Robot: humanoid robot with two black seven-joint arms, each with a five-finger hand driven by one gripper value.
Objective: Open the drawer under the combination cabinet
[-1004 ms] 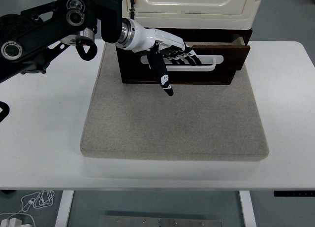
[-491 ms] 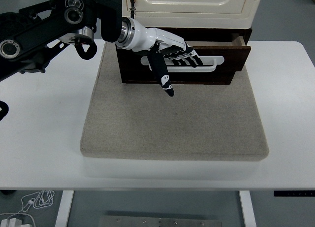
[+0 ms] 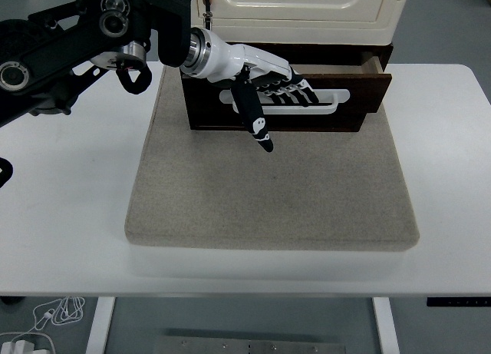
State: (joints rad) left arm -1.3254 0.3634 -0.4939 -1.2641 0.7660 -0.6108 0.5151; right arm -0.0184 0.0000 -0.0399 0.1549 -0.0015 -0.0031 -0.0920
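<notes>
Reaching in from the left edge, the black left arm (image 3: 69,47) crosses the far left part of the white table (image 3: 69,185) and ends in a white and black left hand (image 3: 265,81) at the front of the dark brown drawer (image 3: 360,89). Its four fingers (image 3: 295,91) are curled into the long white handle (image 3: 337,100) on the drawer front, so the hand is grasping the handle, while the thumb (image 3: 253,120) points down and toward the near edge, in front of the lower frame. The drawer sits under a cream cabinet (image 3: 307,8) at the far side of the table, and it stands pulled out a little: its right end juts out past the dark frame (image 3: 307,125), and a thin gap shows behind its front panel near the top right corner. The drawer front looks slightly skewed, with the right end nearer the camera than the left. Cabinet and drawer frame rest on the far edge of a grey felt mat (image 3: 268,193), which covers the middle of the table and reaches close to its near edge. A loop of black cable (image 3: 134,79) hangs below the arm's wrist joint, above the table's left side. Beneath the table, white cords (image 3: 54,315) lie on the floor at lower left. The right arm does not appear.
</notes>
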